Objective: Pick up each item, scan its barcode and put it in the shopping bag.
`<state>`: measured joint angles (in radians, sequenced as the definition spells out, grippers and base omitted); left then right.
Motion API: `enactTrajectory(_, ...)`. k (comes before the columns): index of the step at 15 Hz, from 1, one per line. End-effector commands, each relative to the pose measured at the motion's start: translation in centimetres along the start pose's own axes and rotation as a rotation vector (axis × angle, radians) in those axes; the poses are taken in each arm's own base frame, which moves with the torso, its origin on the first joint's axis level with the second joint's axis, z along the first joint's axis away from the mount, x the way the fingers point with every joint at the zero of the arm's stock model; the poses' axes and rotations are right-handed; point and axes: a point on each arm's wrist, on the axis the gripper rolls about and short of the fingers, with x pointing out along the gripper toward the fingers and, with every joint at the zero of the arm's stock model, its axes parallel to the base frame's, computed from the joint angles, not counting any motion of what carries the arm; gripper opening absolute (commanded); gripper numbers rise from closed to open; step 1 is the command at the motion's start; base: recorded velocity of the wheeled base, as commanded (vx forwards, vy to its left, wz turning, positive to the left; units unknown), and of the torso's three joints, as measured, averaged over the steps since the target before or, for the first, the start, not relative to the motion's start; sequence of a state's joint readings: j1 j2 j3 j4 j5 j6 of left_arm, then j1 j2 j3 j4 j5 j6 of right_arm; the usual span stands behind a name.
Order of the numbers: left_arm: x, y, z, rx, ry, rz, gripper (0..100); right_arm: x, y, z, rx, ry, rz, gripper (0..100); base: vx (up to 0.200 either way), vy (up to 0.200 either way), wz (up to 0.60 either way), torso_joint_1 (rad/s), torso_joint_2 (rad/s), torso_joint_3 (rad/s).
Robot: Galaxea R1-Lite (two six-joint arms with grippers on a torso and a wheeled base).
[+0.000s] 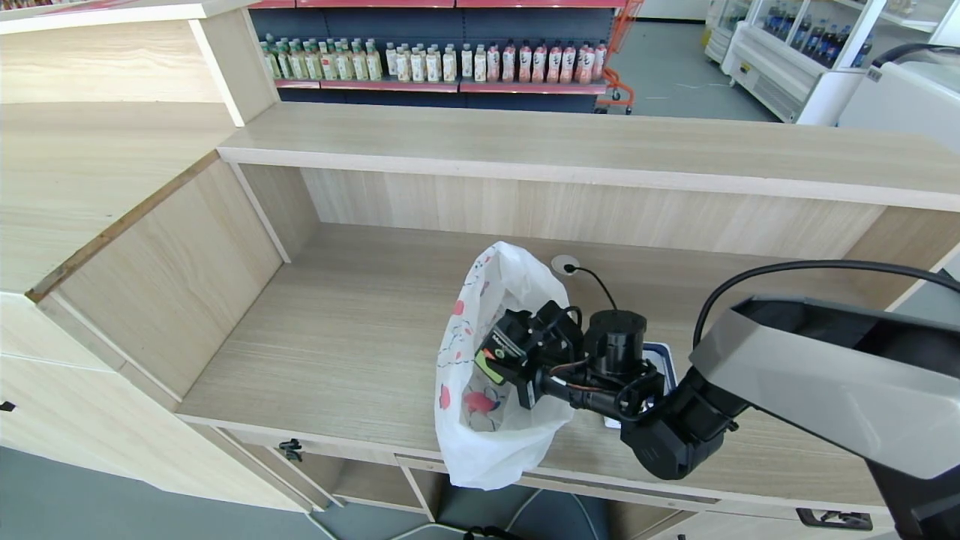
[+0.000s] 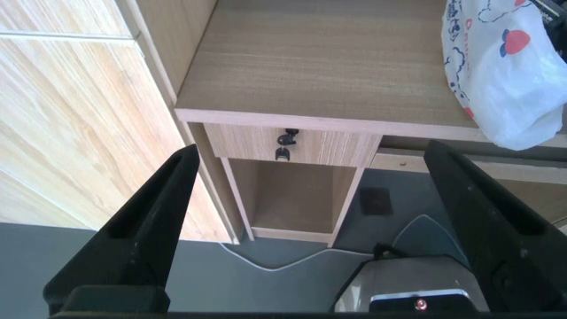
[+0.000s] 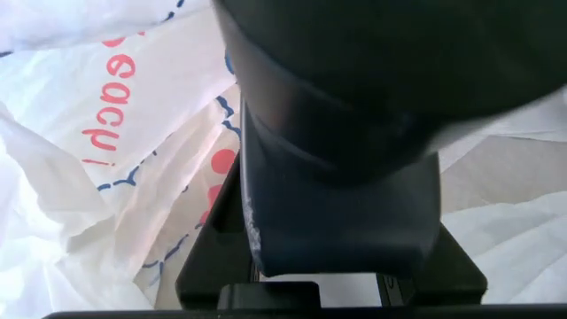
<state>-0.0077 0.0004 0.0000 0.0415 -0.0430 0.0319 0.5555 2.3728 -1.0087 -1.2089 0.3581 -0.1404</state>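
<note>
I see the bench (image 1: 345, 352) as pale wood-grain board, matt and smooth. The shopping bag (image 1: 487, 450) is thin white plastic, crinkled and faintly glossy, with printed red and blue marks. The left gripper (image 2: 310, 221) has fingers (image 2: 146, 230) of black matt plastic. The thick black cable (image 1: 825, 263) on the right has a smooth, rubbery-looking sheath.

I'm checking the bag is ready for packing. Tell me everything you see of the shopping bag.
The shopping bag is thin, crinkled white plastic printed with red shapes and blue outlines. It stands open-mouthed on the wooden counter near the front edge, its bottom sagging over that edge. The right claw sits in its mouth, on the robot's right side.
</note>
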Motion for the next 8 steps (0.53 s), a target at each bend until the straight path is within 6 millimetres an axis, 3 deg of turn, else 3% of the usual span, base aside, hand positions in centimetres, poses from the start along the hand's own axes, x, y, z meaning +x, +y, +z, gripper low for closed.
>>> enactTrajectory(1,0.0,0.0,0.0,0.000,0.000,0.000,100,0.3,0.1,-0.7,0.001,0.012,0.005,0,0.000,0.000,0.00,0.000,0.00,0.000)
enactTrajectory(8,0.0,0.0,0.0,0.000,0.000,0.000,100,0.3,0.4,-2.1,-0.042,0.053,0.014,0,0.000,0.000,0.00,0.000,0.00,0.000)
